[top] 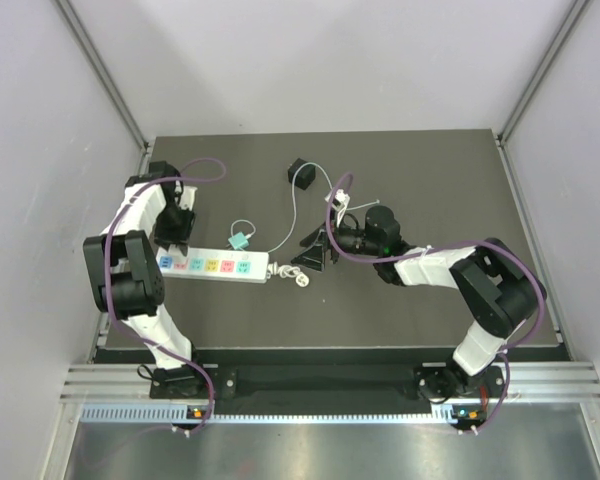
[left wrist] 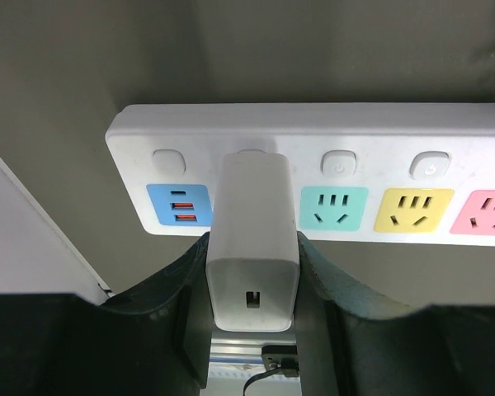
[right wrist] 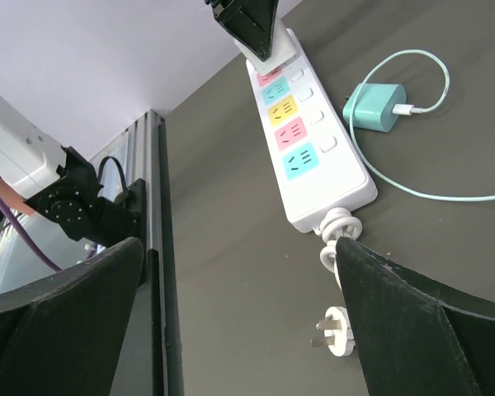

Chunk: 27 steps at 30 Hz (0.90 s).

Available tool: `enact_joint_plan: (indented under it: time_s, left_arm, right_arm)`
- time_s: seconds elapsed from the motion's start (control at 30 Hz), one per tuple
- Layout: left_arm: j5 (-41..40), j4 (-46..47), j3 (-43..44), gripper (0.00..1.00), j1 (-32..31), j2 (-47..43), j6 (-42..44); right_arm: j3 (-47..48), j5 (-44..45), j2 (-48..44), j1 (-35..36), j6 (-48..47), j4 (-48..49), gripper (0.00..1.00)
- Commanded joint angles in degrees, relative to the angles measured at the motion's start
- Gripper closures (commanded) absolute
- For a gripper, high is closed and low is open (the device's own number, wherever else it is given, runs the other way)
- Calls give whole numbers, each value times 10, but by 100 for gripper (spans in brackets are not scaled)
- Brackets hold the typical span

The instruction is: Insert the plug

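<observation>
Standing here, I'd say the job is near its end for one plug and not begun for another. The left tool [top: 172, 232] is clenched on a white charger plug [left wrist: 252, 247], which stands against the face of the white power strip [left wrist: 379, 136], in the place between the blue USB panel and the teal socket. Its prongs are hidden, so I cannot tell if it is pushed fully home; a last press and letting go seem to be left. The small black cube plug [top: 302, 173], crossed by the teal charger's thin pale wire, lies loose in the upper middle of the worktop [top: 430, 170], well apart from the strip. The right tool [top: 313, 252] hangs released and empty near the strip's right end.
</observation>
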Motion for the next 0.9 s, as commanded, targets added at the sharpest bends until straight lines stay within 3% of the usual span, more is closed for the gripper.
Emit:
enact_joint_plan:
  time_s: [0.0,0.87]
  left_arm:
    - [14,37,-12,100,3,10,-4]
    - [11,197,-231,100,19,-45,-34]
  right_arm:
    - [19,-14,2,1,-6,30,0]
    - [23,-20,5,2,-3,28,0]
